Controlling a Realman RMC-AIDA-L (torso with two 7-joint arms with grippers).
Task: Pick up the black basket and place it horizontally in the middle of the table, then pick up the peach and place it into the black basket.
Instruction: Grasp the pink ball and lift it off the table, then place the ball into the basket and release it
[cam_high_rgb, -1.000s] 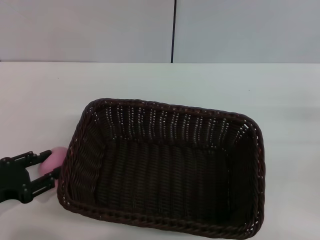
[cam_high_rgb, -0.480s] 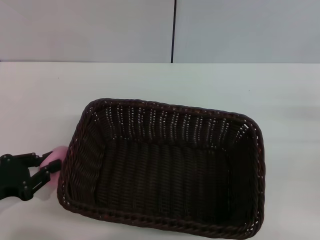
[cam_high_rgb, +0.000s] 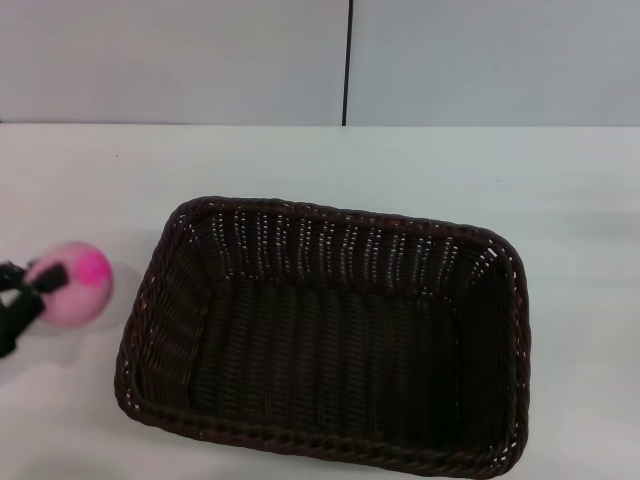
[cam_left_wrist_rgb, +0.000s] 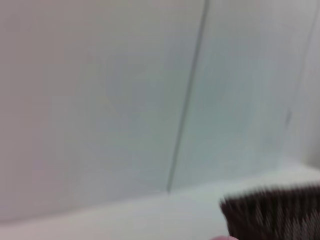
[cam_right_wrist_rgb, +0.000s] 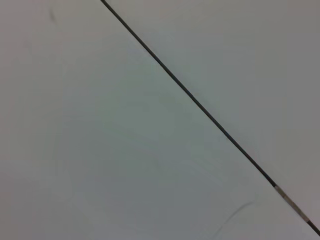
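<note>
Raised since earlier frame: small pale pink toy peach with magenta blotch, now clear of white matte table, clamped in black left gripper beside large dark woven wicker basket; basket unmoved mid-table; right gripper unseen.

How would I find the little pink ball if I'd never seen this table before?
Find the big black basket in the middle of the white table. Look just past its end on the robot's left, where the left tool grips the peach near the table's edge. It is the only small, round, pale pink thing there, with a bright magenta blotch.
</note>
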